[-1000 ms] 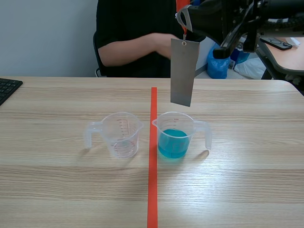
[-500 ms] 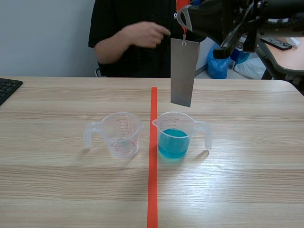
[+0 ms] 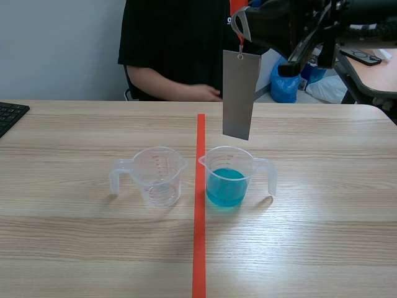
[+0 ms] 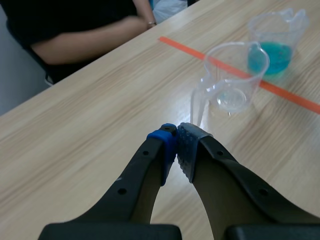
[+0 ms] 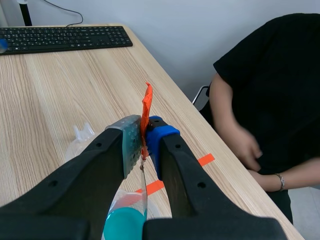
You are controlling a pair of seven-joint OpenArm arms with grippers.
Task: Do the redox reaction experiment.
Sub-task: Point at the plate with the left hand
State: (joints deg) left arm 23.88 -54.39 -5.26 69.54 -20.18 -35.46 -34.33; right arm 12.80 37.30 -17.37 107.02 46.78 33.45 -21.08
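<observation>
A grey metal strip (image 3: 239,95) hangs upright from an orange ribbon (image 5: 146,108), above the cup of blue liquid (image 3: 227,177). My right gripper (image 3: 239,29) is raised across the table's far side and is shut on that ribbon. Seen past the right gripper (image 5: 143,131), the strip's edge points down at the blue liquid (image 5: 124,225). An empty clear measuring cup (image 3: 155,176) stands left of the red tape line. My left gripper (image 4: 174,146) is shut on nothing, a little short of the empty cup (image 4: 231,83), and does not appear in the scene view.
A person in a black shirt (image 3: 180,43) sits across the table with a hand (image 3: 201,93) on the far edge. A black keyboard (image 3: 9,115) lies at the far left. A blue bag (image 3: 285,84) is behind the table.
The person's hand rose to chest height, then dropped back to the table's far edge. My right arm, the strip and both cups have not moved.
</observation>
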